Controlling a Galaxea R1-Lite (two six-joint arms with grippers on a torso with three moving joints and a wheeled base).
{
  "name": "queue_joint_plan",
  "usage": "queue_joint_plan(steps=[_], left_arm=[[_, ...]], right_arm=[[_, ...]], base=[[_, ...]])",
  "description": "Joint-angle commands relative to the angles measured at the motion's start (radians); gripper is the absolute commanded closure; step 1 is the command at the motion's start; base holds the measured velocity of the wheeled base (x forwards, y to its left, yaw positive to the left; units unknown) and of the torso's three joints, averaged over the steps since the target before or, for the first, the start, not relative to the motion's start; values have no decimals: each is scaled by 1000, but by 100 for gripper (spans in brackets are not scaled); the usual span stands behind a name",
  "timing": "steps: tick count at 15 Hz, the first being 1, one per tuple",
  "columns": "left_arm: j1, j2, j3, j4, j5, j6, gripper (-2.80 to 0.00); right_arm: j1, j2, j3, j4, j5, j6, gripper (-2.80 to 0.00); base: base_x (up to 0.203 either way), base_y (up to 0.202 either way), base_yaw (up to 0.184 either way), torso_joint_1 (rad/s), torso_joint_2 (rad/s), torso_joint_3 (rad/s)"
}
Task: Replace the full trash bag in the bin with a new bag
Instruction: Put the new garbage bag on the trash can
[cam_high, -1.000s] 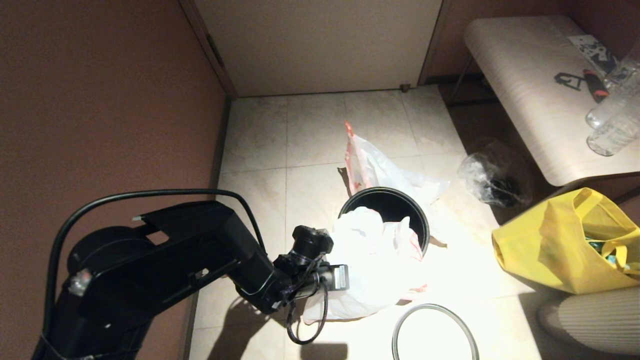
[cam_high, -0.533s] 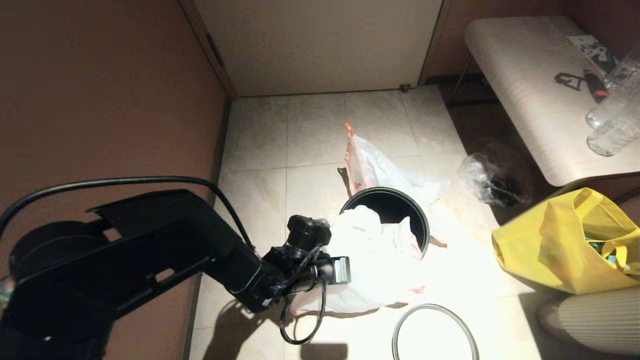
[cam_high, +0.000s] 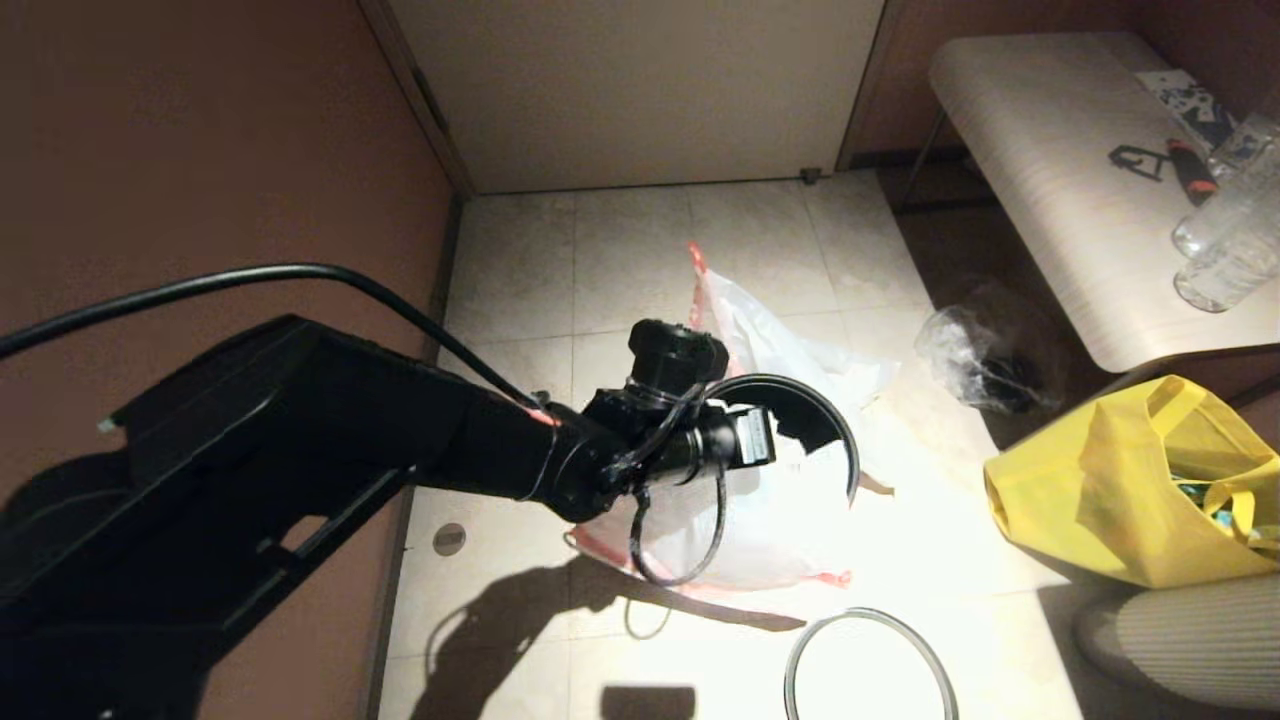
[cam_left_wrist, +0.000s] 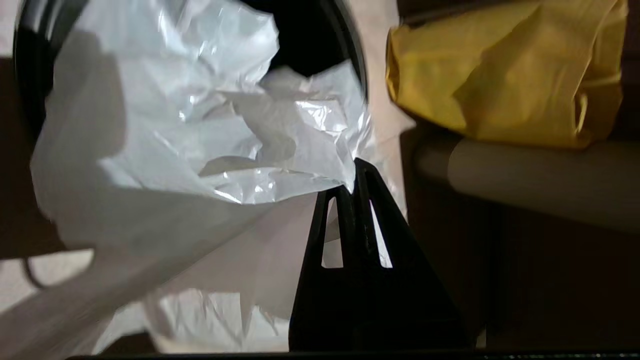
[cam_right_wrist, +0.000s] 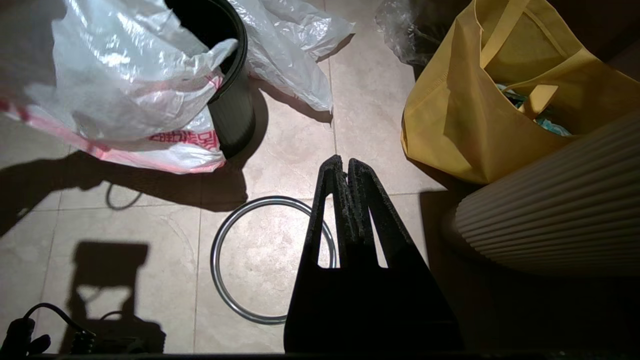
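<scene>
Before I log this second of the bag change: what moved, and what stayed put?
The left claw, shut on the new bag, rose and swung over the bin, lifting the bag's lower edge off the floor. The bin, grey hoop, full trash bag and yellow tote bag stayed put.

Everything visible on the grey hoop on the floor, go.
The grey hoop is a thin, round ring, metallic-looking, open in the middle so the tile shows through. It lies flat on the floor tiles, off the bin and clear of the white bag with red characters. In the right wrist view the shut right gripper hides part of it; it is not touching it.
</scene>
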Motion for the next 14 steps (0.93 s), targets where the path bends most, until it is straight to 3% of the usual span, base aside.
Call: queue_joint_plan(steps=[1, 3, 4, 7, 9, 12, 14], left_arm=[[-13, 135, -265, 105, 33, -2, 0], [-17, 251, -453, 191, 57, 26, 0], [-19, 308, -489, 192, 66, 66, 0], [-24, 458, -487, 5, 130, 152, 0], [-25, 511, -486, -101, 194, 253, 0], [-28, 528, -486, -129, 236, 339, 0], [-31, 521, -486, -129, 248, 347, 0]], right_arm=[[0, -1, 0, 0, 0, 0, 0], [0, -1, 0, 0, 1, -2, 0], [0, -1, 0, 0, 0, -1, 0], [0, -1, 0, 0, -1, 0, 0], [0, -1, 0, 0, 1, -1, 0], [0, -1, 0, 0, 1, 0, 0], [0, -1, 0, 0, 1, 0, 0]], base=[[0, 0, 0, 0, 0, 0], [0, 0, 0, 0, 0, 0], [0, 0, 0, 0, 0, 0], [0, 0, 0, 0, 0, 0], [0, 0, 0, 0, 0, 0], [0, 0, 0, 0, 0, 0], [0, 0, 0, 0, 0, 0]])
